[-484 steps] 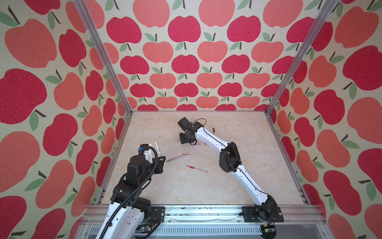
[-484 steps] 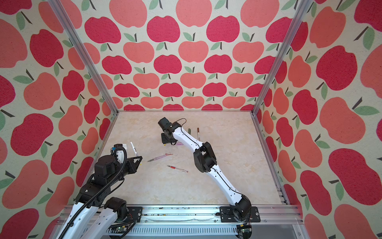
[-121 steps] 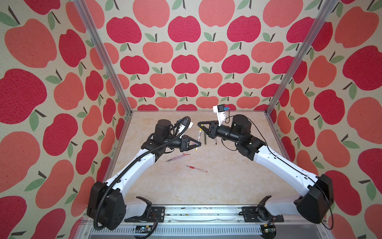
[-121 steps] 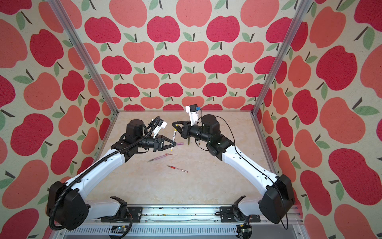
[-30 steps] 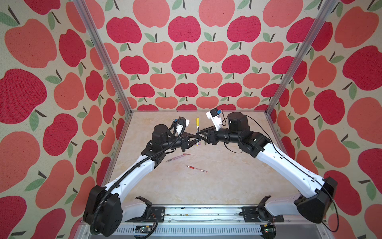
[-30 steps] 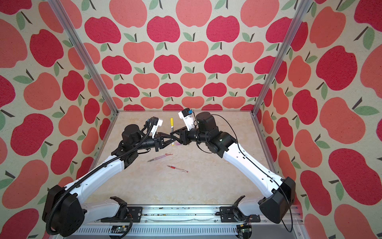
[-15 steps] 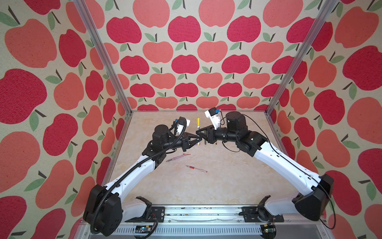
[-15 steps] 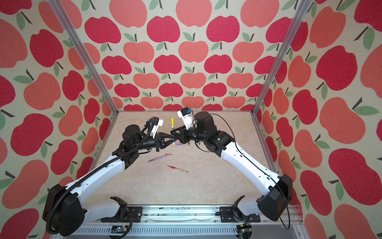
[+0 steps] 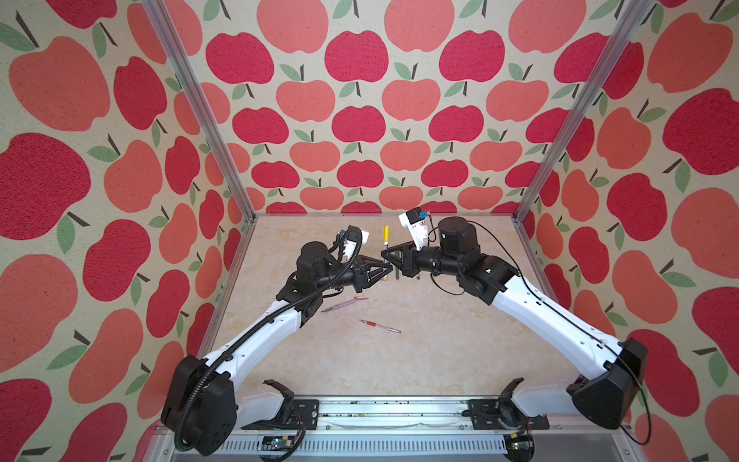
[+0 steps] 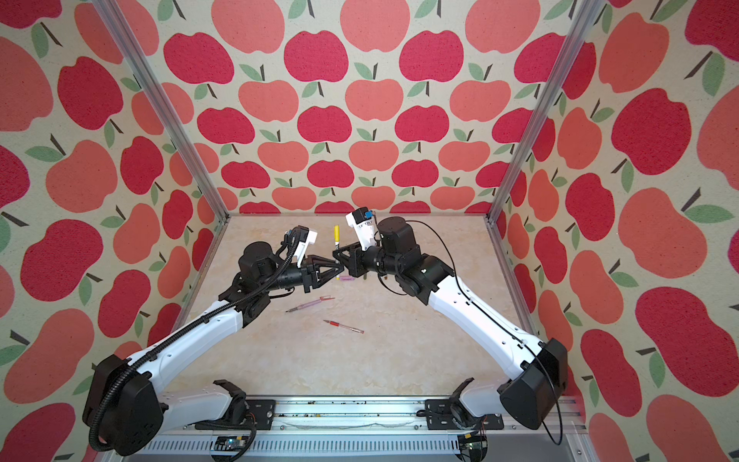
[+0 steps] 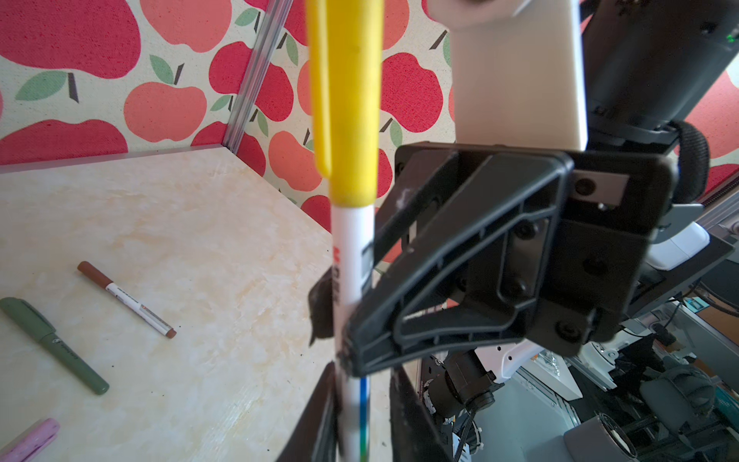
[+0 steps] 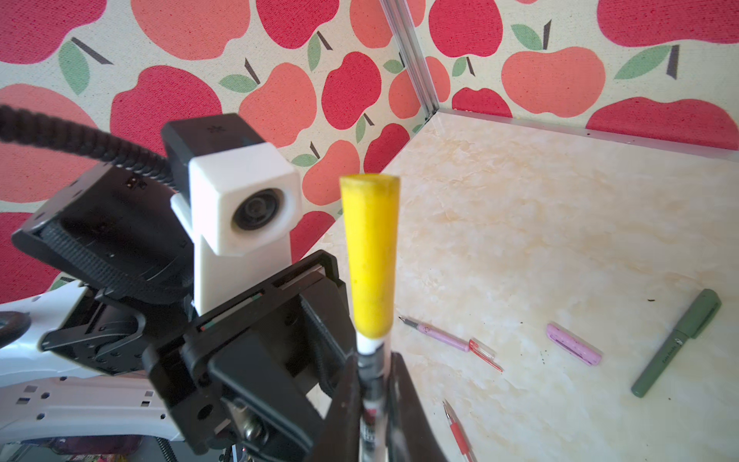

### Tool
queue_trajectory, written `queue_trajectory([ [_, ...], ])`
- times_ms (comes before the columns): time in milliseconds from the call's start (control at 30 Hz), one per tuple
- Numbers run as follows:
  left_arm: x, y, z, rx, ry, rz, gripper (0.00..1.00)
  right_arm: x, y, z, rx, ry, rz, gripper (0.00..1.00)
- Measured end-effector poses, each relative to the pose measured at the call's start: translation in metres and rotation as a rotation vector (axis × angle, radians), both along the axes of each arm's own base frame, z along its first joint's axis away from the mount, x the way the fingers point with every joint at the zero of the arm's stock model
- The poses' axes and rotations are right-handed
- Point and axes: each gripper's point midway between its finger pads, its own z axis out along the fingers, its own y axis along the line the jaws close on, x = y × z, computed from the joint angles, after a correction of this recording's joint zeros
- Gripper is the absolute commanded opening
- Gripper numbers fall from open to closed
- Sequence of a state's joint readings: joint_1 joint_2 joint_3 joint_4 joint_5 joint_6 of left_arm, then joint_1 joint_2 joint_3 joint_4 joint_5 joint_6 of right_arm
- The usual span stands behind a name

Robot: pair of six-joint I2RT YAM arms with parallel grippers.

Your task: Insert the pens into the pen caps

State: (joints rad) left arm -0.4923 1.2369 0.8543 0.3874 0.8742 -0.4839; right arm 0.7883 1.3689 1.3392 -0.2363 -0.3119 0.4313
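Observation:
A white-and-yellow pen [image 9: 386, 256] with its yellow pen cap [image 9: 386, 234] on stands upright in mid-air between both grippers. My right gripper [image 9: 387, 257] is shut on the white barrel, seen in the right wrist view as the pen [image 12: 372, 256] rising from the gripper [image 12: 374, 360]. My left gripper [image 9: 384, 273] is just below it, jaws slightly open around the pen [image 11: 352, 248], with a gap on one side. On the table lie a pink pen [image 9: 344, 304], a red pen [image 9: 380, 326], a lilac cap [image 12: 574, 349], a capped dark green pen [image 12: 676, 344] and a capped white-and-brown pen [image 11: 126, 300].
The marble table [image 9: 440, 360] is boxed in by apple-print walls with metal corner posts [image 9: 560, 120]. The loose pens lie in the middle and back, below and behind the two grippers. A metal rail [image 9: 380, 416] runs along the front edge.
My right gripper has closed on the pen's barrel. My left gripper, shut on the pen a moment ago, has eased open. Both arms stay nearly still.

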Motion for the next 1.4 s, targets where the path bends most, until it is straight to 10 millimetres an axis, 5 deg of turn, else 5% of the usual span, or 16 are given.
queue_trajectory([
  [333,-0.006,0.019,-0.009,0.024,-0.012,0.064,0.57,0.035,-0.052,-0.014,-0.077,0.049,-0.193,0.02],
  [600,0.001,0.034,-0.021,0.088,-0.006,0.151,0.59,0.062,-0.108,-0.062,-0.234,0.175,-0.360,0.02],
  [800,0.004,0.043,-0.032,0.136,0.017,0.201,0.73,0.078,-0.132,-0.104,-0.329,0.277,-0.418,0.02],
  [1167,0.011,0.054,-0.040,0.170,0.035,0.258,1.00,0.099,-0.119,-0.174,-0.427,0.445,-0.361,0.03],
  [1400,0.013,0.058,-0.043,0.182,0.046,0.280,0.99,0.120,-0.130,-0.192,-0.527,0.478,-0.392,0.03],
])
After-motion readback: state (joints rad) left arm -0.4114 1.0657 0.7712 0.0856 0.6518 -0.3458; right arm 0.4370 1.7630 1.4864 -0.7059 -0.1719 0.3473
